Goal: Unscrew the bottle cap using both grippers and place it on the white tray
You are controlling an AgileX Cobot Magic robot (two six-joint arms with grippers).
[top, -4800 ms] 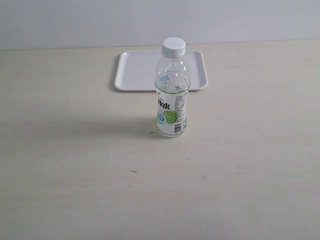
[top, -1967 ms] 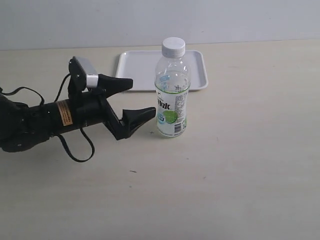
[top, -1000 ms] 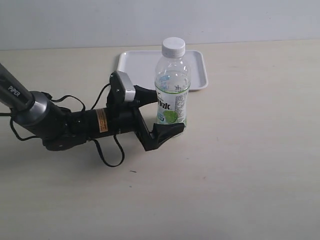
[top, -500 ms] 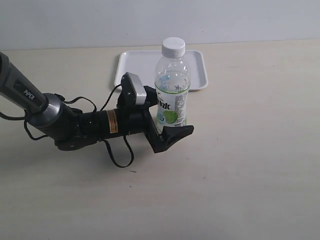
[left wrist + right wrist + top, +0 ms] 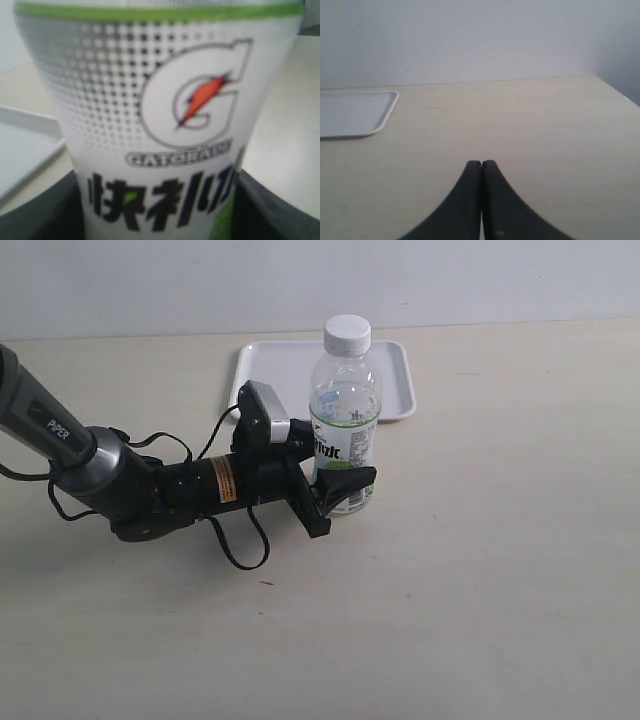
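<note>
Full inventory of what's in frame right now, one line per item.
bottle: 1, clear with white label, upright on the table in front of the tray
bottle cap: 1, white, on the bottle's neck
white tray: 1, white, behind the bottle near the wall
table: 1, pale beige, under everything
wall: 1, light grey, behind the table
left tool: 1, black, closed around the bottle's lower body
right tool: 1, black, shut, above the table, seen only in the right wrist view
</note>
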